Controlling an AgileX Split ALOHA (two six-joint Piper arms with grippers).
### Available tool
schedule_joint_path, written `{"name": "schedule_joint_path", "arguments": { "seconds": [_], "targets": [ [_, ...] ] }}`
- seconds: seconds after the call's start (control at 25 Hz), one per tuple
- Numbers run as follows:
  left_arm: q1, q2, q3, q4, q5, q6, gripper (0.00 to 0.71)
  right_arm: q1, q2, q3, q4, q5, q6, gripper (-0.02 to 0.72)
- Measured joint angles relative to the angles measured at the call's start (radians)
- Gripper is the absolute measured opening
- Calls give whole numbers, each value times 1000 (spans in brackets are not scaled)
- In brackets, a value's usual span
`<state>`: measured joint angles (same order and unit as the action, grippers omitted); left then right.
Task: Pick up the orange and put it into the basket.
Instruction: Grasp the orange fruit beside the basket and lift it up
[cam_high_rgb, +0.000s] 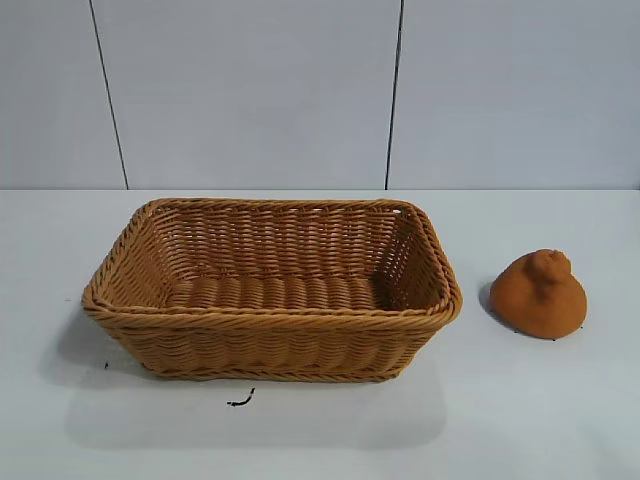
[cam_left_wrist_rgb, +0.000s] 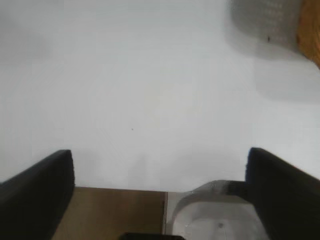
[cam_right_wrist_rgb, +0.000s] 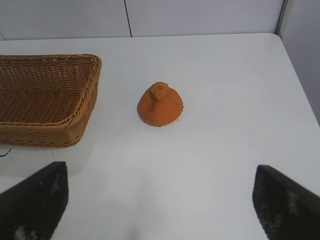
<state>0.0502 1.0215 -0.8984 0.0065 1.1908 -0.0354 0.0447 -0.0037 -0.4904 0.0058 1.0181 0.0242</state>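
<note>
Filling the middle of the table, the basket stands empty, and the orange sits upright just off its right end, near the table's right edge, knob up. Straight ahead of the right gripper, whose fingers are spread wide, the orange lies centred between them, so this arm looks nearer. At the opposite edge, the left gripper, likewise spread, hangs over bare table.

The orange, a matte dull-orange, rough-skinned dome with a knobby bump on top, sits upright on the desk near the right end of the basket, a tan woven wicker rectangle with sloping sides and braided rim.
</note>
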Motion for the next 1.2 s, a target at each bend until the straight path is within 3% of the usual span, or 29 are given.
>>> {"name": "schedule_joint_path", "arguments": {
  "seconds": [0.36, 0.84, 1.2],
  "targets": [
    [0, -494, 383, 0, -110, 0, 666, 0, 0, 0, 0, 0, 0, 694],
    [0, -993, 391, -92, -122, 1, 666, 0, 0, 0, 6, 0, 0, 694],
    [-34, -1027, 392, -96, -120, 1, 666, 0, 27, -11, 2, -2, 0, 694]
  ]
}}
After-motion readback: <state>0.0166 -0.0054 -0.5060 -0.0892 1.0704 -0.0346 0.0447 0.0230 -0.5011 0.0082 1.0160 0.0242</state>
